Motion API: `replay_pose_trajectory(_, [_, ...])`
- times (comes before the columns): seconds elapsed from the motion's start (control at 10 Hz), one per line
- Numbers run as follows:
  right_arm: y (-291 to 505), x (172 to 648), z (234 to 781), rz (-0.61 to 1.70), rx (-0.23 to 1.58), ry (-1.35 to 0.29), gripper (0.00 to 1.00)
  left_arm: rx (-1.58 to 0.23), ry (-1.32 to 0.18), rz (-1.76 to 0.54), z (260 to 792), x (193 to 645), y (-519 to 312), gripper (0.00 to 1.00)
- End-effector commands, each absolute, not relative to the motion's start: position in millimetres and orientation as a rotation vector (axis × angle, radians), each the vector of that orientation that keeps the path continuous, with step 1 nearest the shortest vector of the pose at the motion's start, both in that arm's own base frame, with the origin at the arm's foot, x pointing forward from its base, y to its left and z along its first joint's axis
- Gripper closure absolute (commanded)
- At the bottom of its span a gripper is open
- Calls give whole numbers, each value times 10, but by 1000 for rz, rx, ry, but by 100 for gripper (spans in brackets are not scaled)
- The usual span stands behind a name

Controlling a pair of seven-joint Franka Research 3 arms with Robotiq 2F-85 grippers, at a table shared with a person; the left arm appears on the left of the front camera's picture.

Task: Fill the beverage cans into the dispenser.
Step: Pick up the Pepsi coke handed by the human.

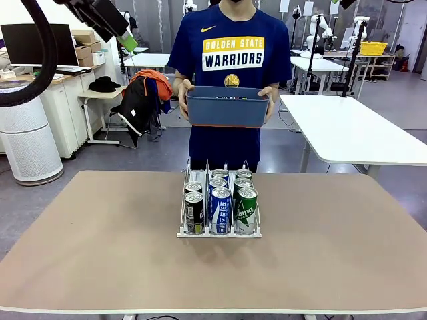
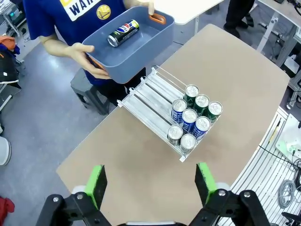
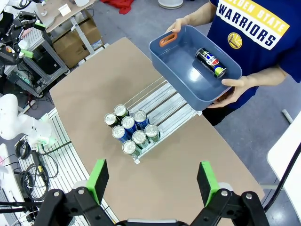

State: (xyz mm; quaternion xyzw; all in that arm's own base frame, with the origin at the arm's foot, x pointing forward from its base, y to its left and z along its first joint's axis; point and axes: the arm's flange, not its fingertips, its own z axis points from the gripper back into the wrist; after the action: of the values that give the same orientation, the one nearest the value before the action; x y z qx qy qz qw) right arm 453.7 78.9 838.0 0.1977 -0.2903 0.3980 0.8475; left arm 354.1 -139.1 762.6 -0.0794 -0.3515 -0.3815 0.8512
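Beverage cans in dispenser, person holding blue tub beyond it, both jaws wide open, empty

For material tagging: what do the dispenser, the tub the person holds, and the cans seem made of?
Dispenser: probably white-coated wire, thin dividers, pale lane floors. Tub: matte blue plastic, seemingly moulded, with an orange handle. Cans: glossy printed metal, silver tops.

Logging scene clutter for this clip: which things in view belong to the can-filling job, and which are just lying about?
Job: wire dispenser, eight cans standing in it, blue tub the person holds, black can lying inside.
Lying about: black hat, draped jackets, yellow crate, monitor.
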Motion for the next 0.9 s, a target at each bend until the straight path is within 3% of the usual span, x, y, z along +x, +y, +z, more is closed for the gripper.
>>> replay_pose_trajectory(0.0, [796,4525,8375,832,423,-607,0,-168,-734,-819,7602,3552,-1436,0])
replay_pose_trajectory(0.8, [796,4525,8375,832,423,-607,0,-168,-734,-819,7602,3552,-1436,0])
